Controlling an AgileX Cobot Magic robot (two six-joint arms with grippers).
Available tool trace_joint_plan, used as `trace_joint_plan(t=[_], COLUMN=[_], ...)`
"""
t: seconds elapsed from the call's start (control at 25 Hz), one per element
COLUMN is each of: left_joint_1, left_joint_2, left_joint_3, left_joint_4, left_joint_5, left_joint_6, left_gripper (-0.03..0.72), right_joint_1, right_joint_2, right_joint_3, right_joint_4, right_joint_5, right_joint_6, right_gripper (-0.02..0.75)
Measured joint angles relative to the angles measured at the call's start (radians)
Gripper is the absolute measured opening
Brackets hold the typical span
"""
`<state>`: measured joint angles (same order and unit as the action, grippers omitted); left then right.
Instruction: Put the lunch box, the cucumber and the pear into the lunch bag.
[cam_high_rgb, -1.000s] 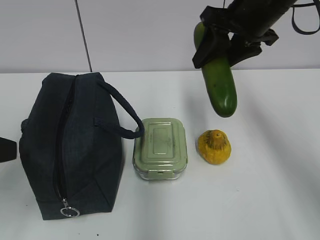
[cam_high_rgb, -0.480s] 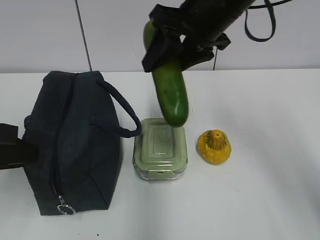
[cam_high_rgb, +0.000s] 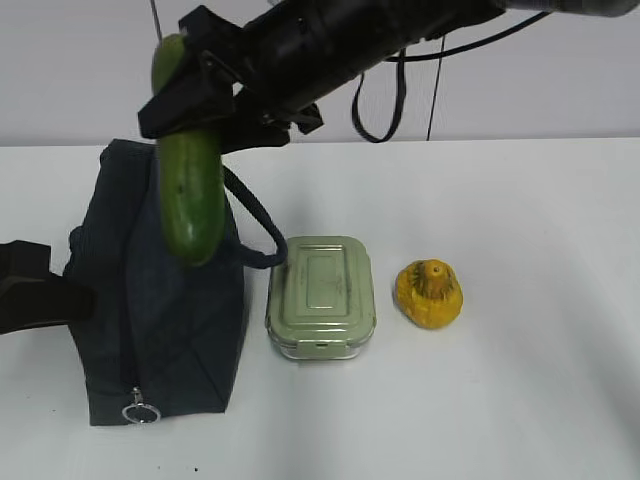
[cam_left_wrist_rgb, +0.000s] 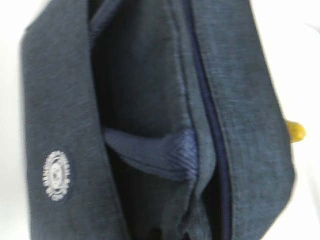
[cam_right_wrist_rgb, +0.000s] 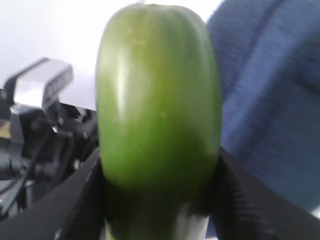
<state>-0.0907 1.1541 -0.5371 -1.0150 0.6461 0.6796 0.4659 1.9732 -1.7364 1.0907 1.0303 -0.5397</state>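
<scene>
Exterior view, cucumber (cam_high_rgb: 190, 195) above lunch bag (cam_high_rgb: 160, 300)

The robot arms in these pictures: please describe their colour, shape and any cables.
The right arm is black and bulky, with angular black gripper fingers and thin black cables hanging from it in loops. Of the left arm only a black, blocky end shows at the picture's left edge. No markings are visible on either.
</scene>
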Motion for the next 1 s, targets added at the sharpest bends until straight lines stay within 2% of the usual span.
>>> trace_joint_plan(t=[0.28, 0.44, 0.6, 0.72, 0.84, 1.0], left_joint_1=[0.000, 0.000, 0.000, 0.001, 0.001, 0.001], left_joint_2=[0.000, 0.000, 0.001, 0.001, 0.001, 0.001], left_joint_3=[0.000, 0.000, 0.000, 0.000, 0.000, 0.000], left_joint_4=[-0.190, -0.201, -0.199, -0.199, -0.201, -0.201], left_joint_5=[0.041, 0.042, 0.035, 0.037, 0.039, 0.039], left_joint_6=[0.133, 0.149, 0.152, 0.152, 0.154, 0.158], left_gripper=[-0.012, -0.012, -0.012, -0.012, -0.012, -0.012], right_joint_1=[0.008, 0.008, 0.008, 0.008, 0.008, 0.008], right_joint_2=[0.105, 0.184, 0.242, 0.251, 0.251, 0.251], right_joint_3=[0.000, 0.000, 0.000, 0.000, 0.000, 0.000], right_joint_4=[0.301, 0.354, 0.315, 0.173, 0.083, 0.058], right_joint_5=[-0.062, -0.083, -0.110, -0.154, -0.163, -0.163], right_joint_6=[-0.129, -0.135, -0.138, -0.138, -0.138, -0.134], right_gripper=[0.425, 0.425, 0.425, 0.425, 0.425, 0.443])
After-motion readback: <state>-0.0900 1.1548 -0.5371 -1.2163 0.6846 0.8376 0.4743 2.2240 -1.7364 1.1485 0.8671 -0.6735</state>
